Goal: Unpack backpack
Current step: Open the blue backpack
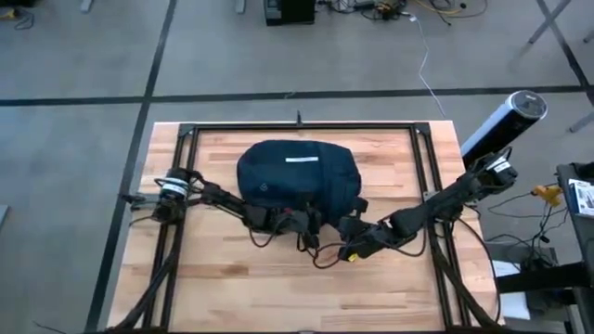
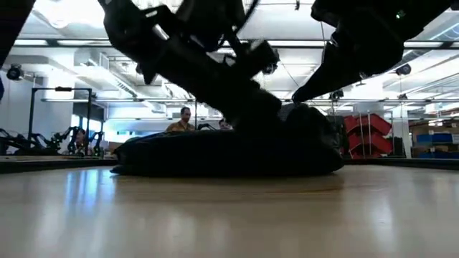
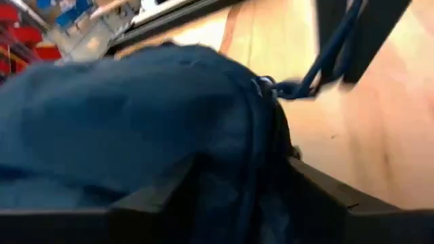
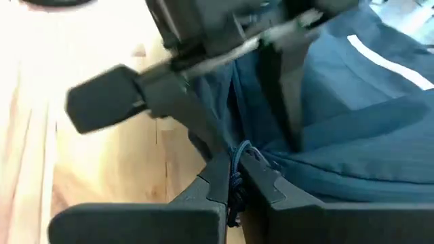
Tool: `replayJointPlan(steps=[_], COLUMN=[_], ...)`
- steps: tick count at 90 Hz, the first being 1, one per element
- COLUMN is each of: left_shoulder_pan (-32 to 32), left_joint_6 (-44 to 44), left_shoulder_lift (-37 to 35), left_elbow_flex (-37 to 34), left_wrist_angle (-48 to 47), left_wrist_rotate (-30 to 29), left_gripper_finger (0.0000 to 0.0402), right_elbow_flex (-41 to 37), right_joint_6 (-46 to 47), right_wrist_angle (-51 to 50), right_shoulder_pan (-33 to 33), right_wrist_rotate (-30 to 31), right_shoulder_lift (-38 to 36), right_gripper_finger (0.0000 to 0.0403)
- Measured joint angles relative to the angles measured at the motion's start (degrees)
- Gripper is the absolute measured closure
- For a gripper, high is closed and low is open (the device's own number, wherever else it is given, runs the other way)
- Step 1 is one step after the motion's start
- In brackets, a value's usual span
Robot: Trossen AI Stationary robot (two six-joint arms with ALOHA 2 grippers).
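A blue zipper cord [image 4: 235,177] is seen pinched by the right gripper [image 4: 236,184] only in its wrist view — the left gripper [image 3: 241,186] is spread against the backpack [image 1: 297,176], bare table [image 1: 278,288] nearer.

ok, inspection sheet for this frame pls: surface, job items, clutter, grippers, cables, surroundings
Surface: wooden table inside a black frame.
Job's things: navy backpack lying closed at table centre, white stripe on top.
Clutter: nothing seen.
Grippers: left gripper at the backpack's near edge, its fingers straddling the fabric; right gripper shut on the zipper cord.
Cables: arm wiring beside both arms; loose cables on the floor beyond the table.
Surroundings: person and red bins in the room behind.
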Motion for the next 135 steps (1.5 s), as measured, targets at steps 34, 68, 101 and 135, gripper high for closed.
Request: replayJointPlan(steps=[34,68,101,135], left_shoulder_pan=[-4.07,-13.82,-20.78,-20.39], left_joint_6=[-3.25,-15.78,-23.8,-5.66], left_shoulder_lift=[-0.87,-8.16,-38.68,-63.88], left_elbow_flex=[-0.42,-5.66,-29.53,-33.42], left_wrist_angle=[-4.67,-27.1,-24.46,-15.88], left_wrist_rotate=[-3.74,-18.62,-30.89,-21.83], left_gripper_finger=[0.0397,0.04,0.0397,0.0242], right_elbow_flex=[0.02,-0.58,-1.31,-0.95], right_joint_6=[2.87,15.93,17.31,-6.0], right_wrist_angle=[-12.18,-32.27,-24.29,11.48], right_shoulder_pan=[0.26,0.5,0.66,-0.39], right_wrist_rotate=[3.88,7.36,11.31,-1.94], right_shoulder_lift=[-6.78,-13.33,-10.08,4.7], right_gripper_finger=[0.0403,0.0403,0.0403,0.0403])
